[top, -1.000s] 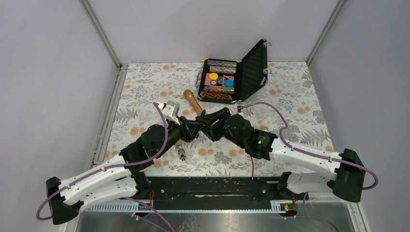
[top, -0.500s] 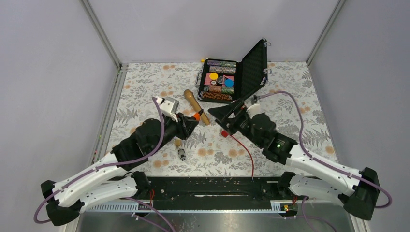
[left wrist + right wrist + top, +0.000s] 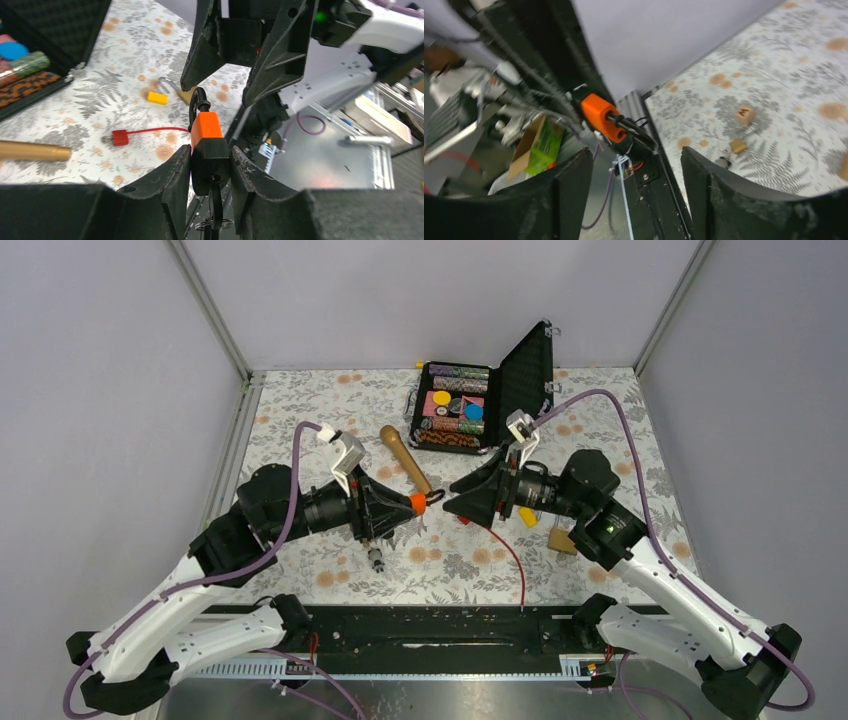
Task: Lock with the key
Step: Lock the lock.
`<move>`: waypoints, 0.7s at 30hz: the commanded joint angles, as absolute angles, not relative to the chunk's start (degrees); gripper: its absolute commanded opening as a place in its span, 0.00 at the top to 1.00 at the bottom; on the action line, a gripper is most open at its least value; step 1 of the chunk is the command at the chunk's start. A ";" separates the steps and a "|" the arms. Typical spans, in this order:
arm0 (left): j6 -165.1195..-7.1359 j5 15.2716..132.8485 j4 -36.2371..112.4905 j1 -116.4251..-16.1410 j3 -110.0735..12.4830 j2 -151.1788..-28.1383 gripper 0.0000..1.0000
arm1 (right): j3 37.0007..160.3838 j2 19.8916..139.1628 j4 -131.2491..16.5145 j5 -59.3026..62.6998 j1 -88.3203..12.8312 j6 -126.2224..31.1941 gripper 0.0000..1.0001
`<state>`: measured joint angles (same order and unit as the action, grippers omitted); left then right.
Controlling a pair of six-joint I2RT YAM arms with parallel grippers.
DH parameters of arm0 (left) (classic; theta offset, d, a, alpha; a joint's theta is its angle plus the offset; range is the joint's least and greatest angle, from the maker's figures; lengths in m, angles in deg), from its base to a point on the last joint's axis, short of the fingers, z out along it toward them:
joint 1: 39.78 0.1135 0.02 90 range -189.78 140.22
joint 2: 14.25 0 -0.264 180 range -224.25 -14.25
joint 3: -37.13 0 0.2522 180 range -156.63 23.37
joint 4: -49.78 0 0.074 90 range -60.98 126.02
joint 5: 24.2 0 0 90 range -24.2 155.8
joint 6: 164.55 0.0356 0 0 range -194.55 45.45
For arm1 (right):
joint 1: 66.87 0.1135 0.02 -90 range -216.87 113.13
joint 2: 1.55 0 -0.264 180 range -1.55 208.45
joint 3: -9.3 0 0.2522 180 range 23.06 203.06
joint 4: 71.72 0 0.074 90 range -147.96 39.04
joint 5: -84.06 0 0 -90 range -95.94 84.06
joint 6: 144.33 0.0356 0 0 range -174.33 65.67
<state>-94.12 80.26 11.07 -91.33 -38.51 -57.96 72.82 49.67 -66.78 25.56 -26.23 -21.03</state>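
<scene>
Bright, even overhead light, faint shadows.
Right wrist view motion-blurred; left wrist view shows orange plastic padlock (image 3: 209, 150) sharp, near edges dark.

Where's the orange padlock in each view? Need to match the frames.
Top external: orange padlock at centre, held in the left claw, between the two arms.
Left wrist: padlock at lower centre, clamped between the fingers, shackle toward the top.
Right wrist: padlock left of centre, beyond the open right claw.
Shared landmark: floral table cover.
</scene>
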 commanded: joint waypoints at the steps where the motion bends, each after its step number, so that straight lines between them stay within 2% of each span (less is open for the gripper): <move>1: -95.52 90.40 13.96 -91.13 -42.87 -57.46 1.00 | 72.51 48.33 -74.71 43.35 -26.42 -26.65 0.31; 6: -97.50 94.14 15.77 -91.16 -43.47 -57.49 1.00 | 72.98 47.79 -75.34 46.44 -26.36 -28.18 0.40; 12: -99.50 96.63 18.49 -91.15 -43.25 -57.43 1.00 | 74.06 47.37 -76.32 48.13 -26.38 -28.00 0.59; 21: -101.62 98.13 21.48 -91.20 -43.03 -57.69 1.00 | 73.89 47.40 -78.79 49.38 -26.31 -26.03 0.62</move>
